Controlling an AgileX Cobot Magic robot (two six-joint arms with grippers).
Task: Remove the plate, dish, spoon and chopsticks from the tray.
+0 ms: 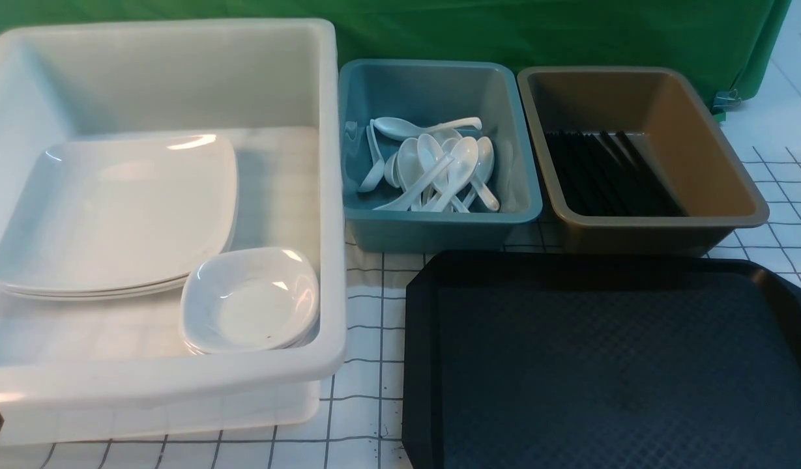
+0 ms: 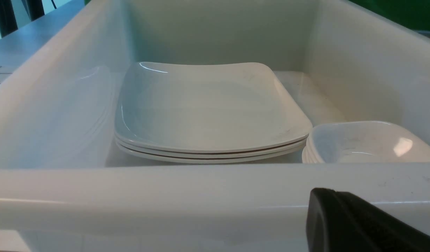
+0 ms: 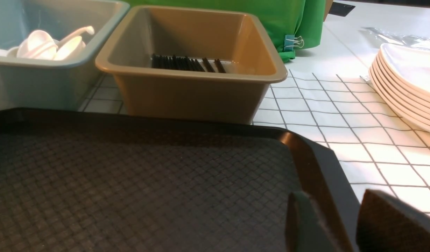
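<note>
Green cloth (image 1: 504, 32) behind white gridded tabletop (image 1: 367, 326).

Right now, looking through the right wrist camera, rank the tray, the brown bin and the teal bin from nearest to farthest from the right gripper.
1. The tray: directly under the right gripper, whose fingertips sit over its rim.
2. The brown bin: just beyond the tray's far edge, with black chopsticks inside.
3. The teal bin: beside the brown bin towards the robot's left, holding white spoons.

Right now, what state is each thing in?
tray: bare, nothing on it
plates: stacked in white bin
dishes: stacked beside the plates
spoons: piled in teal bin
chopsticks: lying in brown bin
left tool: shut, empty
right tool: jaws apart, empty
</note>
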